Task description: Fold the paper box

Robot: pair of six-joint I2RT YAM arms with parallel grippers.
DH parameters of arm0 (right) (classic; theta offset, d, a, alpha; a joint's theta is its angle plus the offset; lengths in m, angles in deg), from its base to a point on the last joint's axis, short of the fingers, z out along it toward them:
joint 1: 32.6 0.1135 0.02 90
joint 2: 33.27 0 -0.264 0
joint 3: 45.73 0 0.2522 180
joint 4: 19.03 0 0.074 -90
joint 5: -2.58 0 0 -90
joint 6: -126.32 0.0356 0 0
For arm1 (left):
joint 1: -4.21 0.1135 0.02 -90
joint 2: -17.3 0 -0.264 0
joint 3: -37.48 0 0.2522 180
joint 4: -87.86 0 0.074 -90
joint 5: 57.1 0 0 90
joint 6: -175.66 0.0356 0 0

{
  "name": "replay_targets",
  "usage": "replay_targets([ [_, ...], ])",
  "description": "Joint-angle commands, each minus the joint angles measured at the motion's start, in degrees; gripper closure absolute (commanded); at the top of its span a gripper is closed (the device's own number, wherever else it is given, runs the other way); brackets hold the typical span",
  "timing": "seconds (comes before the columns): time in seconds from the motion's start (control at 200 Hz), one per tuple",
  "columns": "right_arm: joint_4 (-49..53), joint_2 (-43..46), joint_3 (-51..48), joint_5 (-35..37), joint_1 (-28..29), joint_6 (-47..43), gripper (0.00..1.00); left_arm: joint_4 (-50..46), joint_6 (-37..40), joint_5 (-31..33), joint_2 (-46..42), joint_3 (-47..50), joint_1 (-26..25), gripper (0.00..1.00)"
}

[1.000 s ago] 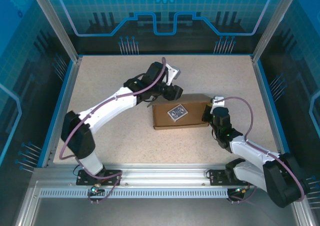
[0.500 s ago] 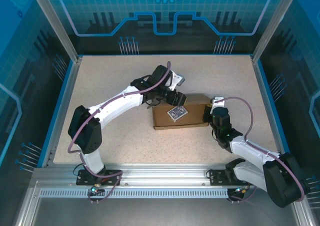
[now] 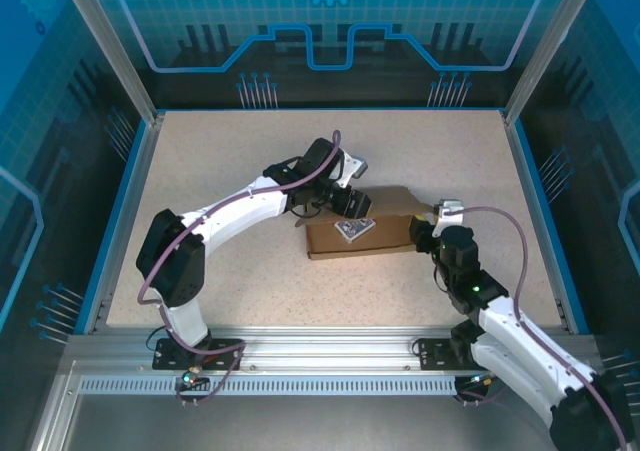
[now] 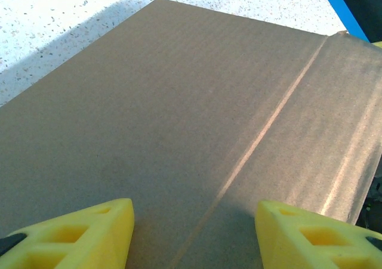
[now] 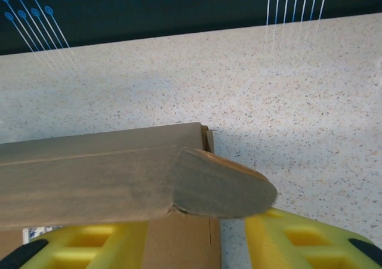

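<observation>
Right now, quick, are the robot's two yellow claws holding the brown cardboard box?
Left gripper: open, over the plain brown cardboard box.
Right gripper: open, holding nothing.

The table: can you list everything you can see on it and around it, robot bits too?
paper box: one, brown, middle of the table, between the two hands
card pack: one, blue and white pattern, lying inside the box
table: one, speckled beige with a blue border, inside blue-lit walls
metal rail: one, silver, along the near edge, under the arm bases
left arm: one, white and black, reaching over to the box's far left corner
right arm: one, white and black, reaching to the box's right end
left hand: one, yellow fingers, open, just above the box's flat top
right hand: one, yellow fingers, open, at the rounded flap on the box's right end
</observation>
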Motion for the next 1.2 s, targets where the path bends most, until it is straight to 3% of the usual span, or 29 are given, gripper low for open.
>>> replay_targets([
  [0.0,9.27,5.07,1.89,-1.18,0.73,-0.66,0.52,1.57,-1.10,-1.43,0.80,1.69,-0.49,0.43],
  [0.21,13.29,5.85,7.44,-3.22,0.82,-2.49,0.48,4.44,-2.34,-1.13,0.15,4.82,-1.00,0.44],
  [0.56,15.57,-14.38,20.47,-4.29,0.06,-6.45,0.41,9.66,-4.50,-0.65,-0.67,10.70,-1.58,0.44],
  [0.8,19.98,-29.77,27.75,-7.66,-4.90,-3.46,0.41,12.95,-5.86,0.09,-0.52,14.08,-2.10,0.44],
  [1.196,21.53,-42.50,29.60,-11.19,-8.58,-0.16,0.41,17.11,-7.27,1.62,0.15,18.74,-2.74,0.44],
])
